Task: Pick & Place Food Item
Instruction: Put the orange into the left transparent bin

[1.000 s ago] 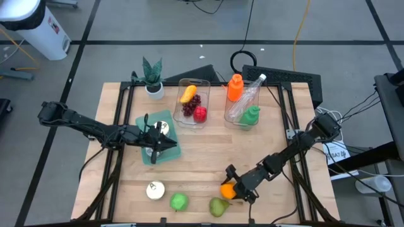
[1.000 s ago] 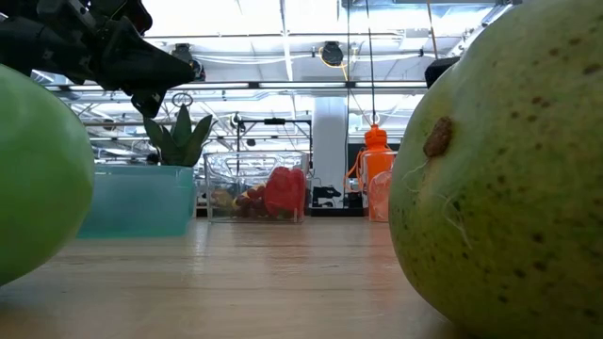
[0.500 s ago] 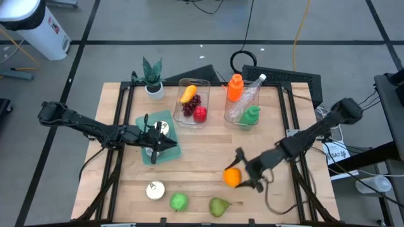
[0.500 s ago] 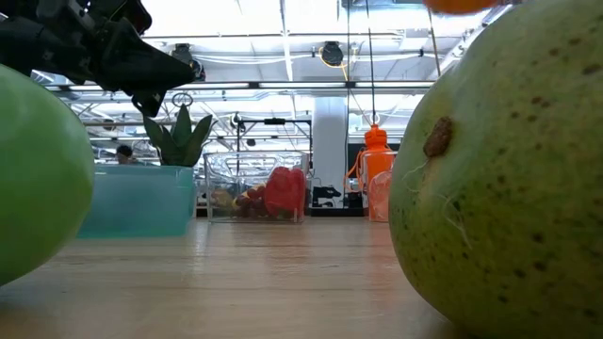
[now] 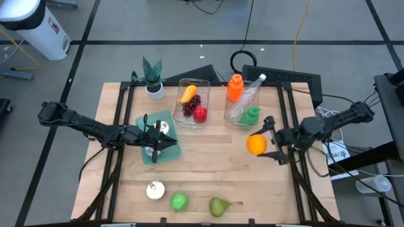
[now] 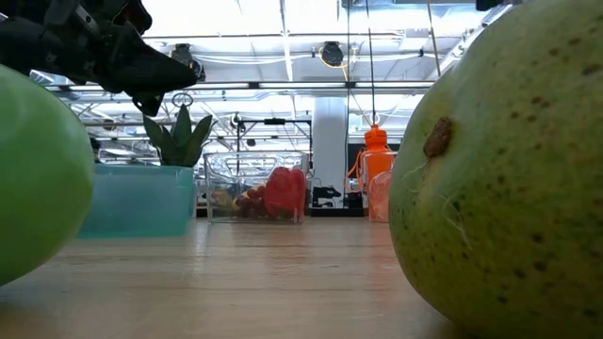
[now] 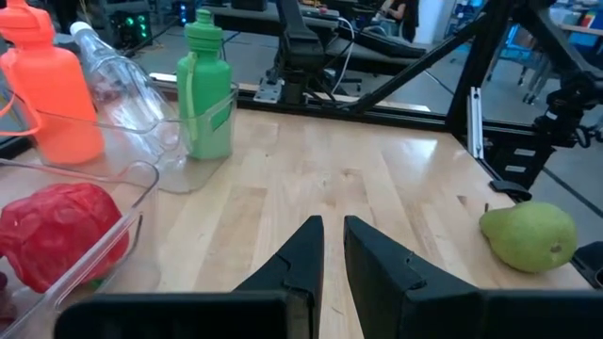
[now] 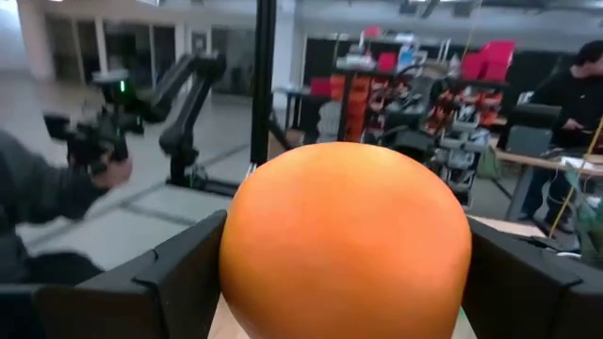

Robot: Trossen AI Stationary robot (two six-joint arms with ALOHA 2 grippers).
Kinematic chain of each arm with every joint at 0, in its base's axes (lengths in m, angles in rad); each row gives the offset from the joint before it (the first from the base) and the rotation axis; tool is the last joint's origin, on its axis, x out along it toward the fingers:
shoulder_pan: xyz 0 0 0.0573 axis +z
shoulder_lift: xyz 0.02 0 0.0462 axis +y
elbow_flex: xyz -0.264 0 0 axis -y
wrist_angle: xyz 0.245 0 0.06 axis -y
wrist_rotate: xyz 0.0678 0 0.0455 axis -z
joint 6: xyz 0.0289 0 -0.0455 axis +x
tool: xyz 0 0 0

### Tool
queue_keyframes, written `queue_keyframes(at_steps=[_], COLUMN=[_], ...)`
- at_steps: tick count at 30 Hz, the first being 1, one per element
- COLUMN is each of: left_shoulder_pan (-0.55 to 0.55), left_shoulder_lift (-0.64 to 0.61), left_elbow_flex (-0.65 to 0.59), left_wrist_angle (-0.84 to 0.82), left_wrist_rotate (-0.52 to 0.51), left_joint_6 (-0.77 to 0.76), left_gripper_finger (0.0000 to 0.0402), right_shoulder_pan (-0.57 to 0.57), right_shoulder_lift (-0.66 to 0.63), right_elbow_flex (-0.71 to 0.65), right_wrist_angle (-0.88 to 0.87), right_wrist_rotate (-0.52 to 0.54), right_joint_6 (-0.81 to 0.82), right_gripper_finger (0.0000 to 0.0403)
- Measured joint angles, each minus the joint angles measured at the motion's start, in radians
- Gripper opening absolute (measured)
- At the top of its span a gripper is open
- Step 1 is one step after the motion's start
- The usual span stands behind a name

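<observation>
While the left gripper [image 5: 159, 140] rests over the teal square tray [image 5: 165, 153] with its two dark fingers [image 7: 300, 259] nearly pressed together, the right gripper [image 5: 264, 144] hangs above the table's right side. It pinches a round orange fruit [image 5: 256, 145] between its fingers, just below the clear plastic bin [image 5: 232, 118] holding the bottles. A green pear [image 5: 218, 205] and a green apple [image 5: 179, 202] lie near the wooden table's [image 5: 202, 164] front edge.
</observation>
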Motion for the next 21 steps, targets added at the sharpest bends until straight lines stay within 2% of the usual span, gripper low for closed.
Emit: queue_keyframes(at_steps=[4,8,14,17,21], left_shoulder_pan=[0.000,0.000,0.000,0.000,0.000], left_shoulder_lift=[0.000,0.000,0.000,0.000,0.000], left_elbow_flex=[0.000,0.000,0.000,0.000,0.000], left_wrist_angle=[0.000,0.005,0.010,0.010,0.009], left_wrist_rotate=[-0.001,-0.018,-0.070,-0.070,-0.072], left_joint_6=[0.004,0.004,-0.013,-0.056,-0.058], left_gripper_finger=[0.0051,0.0051,0.0051,0.0051,0.0051], right_shoulder_pan=[-0.008,-0.008,-0.009,-0.012,-0.012], right_shoulder_lift=[-0.119,-0.190,-0.208,-0.206,-0.208], right_elbow_flex=[-0.073,-0.183,-0.324,-0.334,-0.334], right_wrist_angle=[0.010,0.148,0.303,0.303,0.302], right_wrist_rotate=[-0.022,-0.058,0.021,0.049,0.021], right_joint_6=[0.022,0.021,0.010,0.011,0.018], right_gripper_finger=[0.0333,0.0333,0.0333,0.0333,0.0333])
